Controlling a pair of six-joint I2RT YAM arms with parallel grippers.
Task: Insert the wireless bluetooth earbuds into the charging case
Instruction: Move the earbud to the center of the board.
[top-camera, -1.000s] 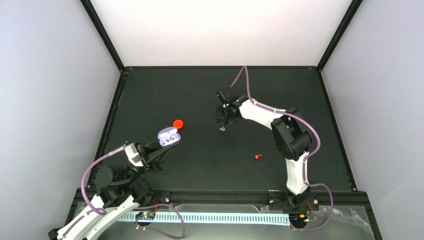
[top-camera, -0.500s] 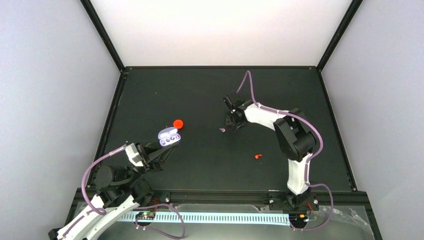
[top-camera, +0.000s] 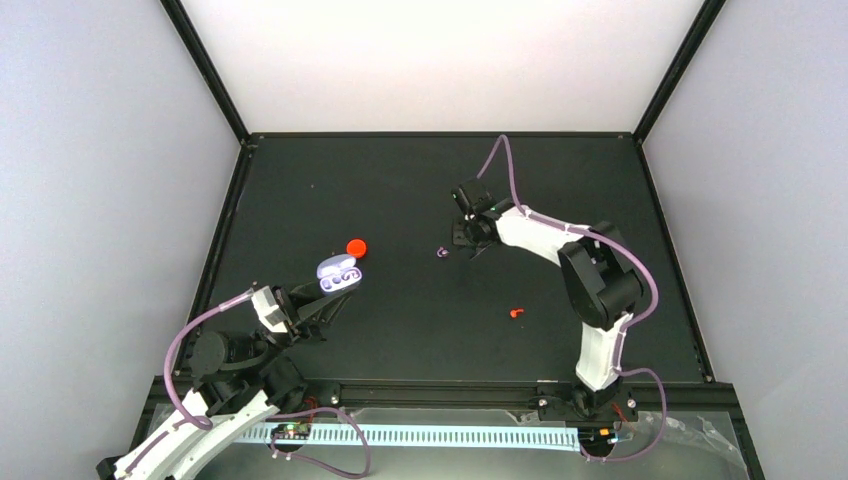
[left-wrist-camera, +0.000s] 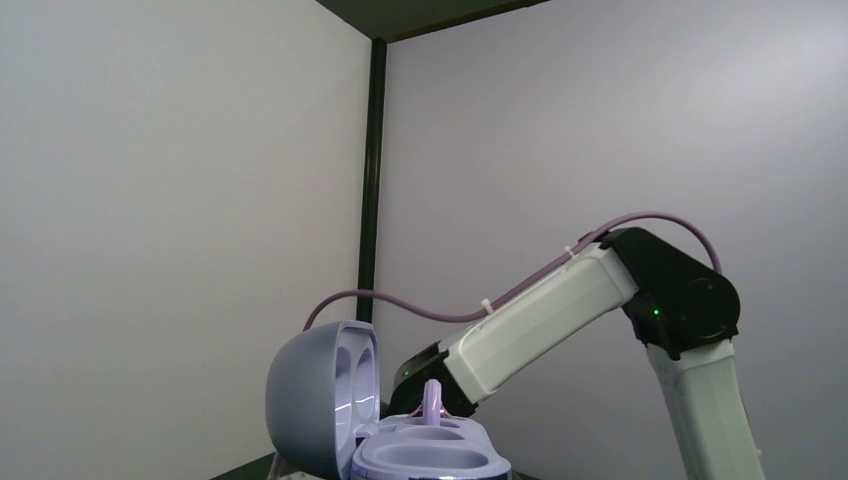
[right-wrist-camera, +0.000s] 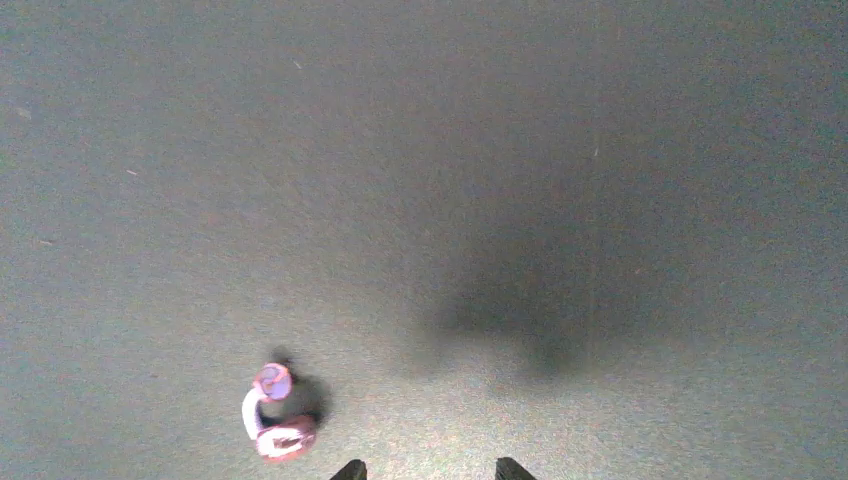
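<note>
Earbud (right-wrist-camera: 270, 412) lies left of right gripper (right-wrist-camera: 429, 469) (apart).

Open charging case (top-camera: 337, 272) at left gripper (top-camera: 325, 293) tips, toward left edge of worktop (top-camera: 400, 180); red cap (top-camera: 355, 247) just beyond. One earbud (top-camera: 442, 252) lies mid-worktop, beside right gripper (top-camera: 468, 242).

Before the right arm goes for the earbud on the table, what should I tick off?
1. Lid of the case open: ok.
2. The earbud in the case fully seated: cannot tell, only its stem shows.
3. The loose earbud lying free on the table: ok.
4. The right claw open and empty: ok.
5. The right claw centred on the loose earbud: not ok, it lies left of the fingertips.
6. The left claw gripping the case: cannot tell.
</note>
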